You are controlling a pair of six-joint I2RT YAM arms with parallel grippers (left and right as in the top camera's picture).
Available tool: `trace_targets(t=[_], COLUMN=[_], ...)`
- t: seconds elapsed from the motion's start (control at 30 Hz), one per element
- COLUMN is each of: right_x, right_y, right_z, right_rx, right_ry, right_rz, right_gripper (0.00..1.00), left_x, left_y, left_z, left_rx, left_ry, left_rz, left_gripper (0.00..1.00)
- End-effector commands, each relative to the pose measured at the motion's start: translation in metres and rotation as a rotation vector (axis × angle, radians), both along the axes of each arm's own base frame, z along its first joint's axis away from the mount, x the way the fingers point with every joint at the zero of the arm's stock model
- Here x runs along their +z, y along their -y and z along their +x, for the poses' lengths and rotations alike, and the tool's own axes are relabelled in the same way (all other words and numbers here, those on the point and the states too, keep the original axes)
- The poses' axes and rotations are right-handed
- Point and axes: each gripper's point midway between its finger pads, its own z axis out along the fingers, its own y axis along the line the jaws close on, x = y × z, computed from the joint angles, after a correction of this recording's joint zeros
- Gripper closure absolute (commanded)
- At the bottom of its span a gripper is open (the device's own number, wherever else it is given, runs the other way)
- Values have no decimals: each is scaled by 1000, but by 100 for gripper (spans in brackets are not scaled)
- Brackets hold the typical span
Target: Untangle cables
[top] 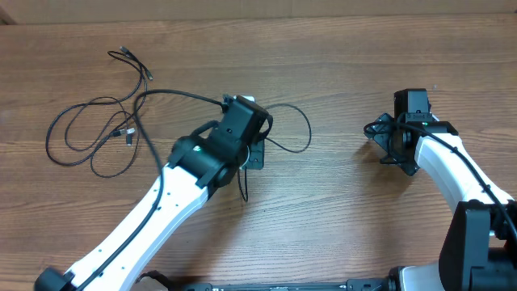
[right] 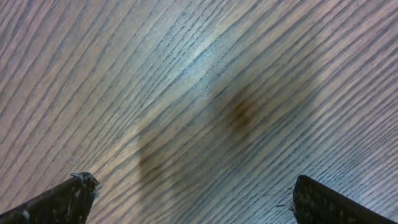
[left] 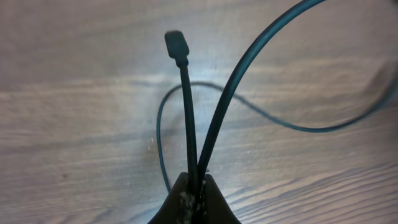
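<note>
Wood-grain table carries looped black cables near its far-left corner; left claw pinches two strands, right claw gapes wide.

A brown wooden table fills the overhead view, its grain running left to right. Along the upper edge of that frame lies a paler tan strip; what it is cannot be told. In the left wrist view the table looks blurred and greyish. In the right wrist view the grain runs diagonally, with a dark brown spot right of centre.
</note>
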Motion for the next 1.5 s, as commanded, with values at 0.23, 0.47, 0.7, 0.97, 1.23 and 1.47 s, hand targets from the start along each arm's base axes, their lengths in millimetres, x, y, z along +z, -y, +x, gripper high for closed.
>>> trace_targets(t=[0.23,0.47,0.7,0.97,1.23,1.47], right_x=[6,6,6,6,6,6], right_y=[1,1,1,1,1,1], right_z=[2,2,2,2,2,2], right_rx=[4,4,4,3,4,4], right_ry=[20,20,20,20,20,20], right_rz=[-3,-3,-3,-3,-3,-3], right_gripper=[0,0,0,0,0,0], left_x=[-107,-166,-178,-178,-178,-178], left_y=[9,1,1,0,0,0], left_z=[-18,-30,-32,-32,-32,-32], left_rx=[37,47,51,54,54,54], left_ry=[-285,-433,-470,-471,-471,-471], left_rz=[54,159,157,157,157,157], left_gripper=[96,96,96,95,95,95])
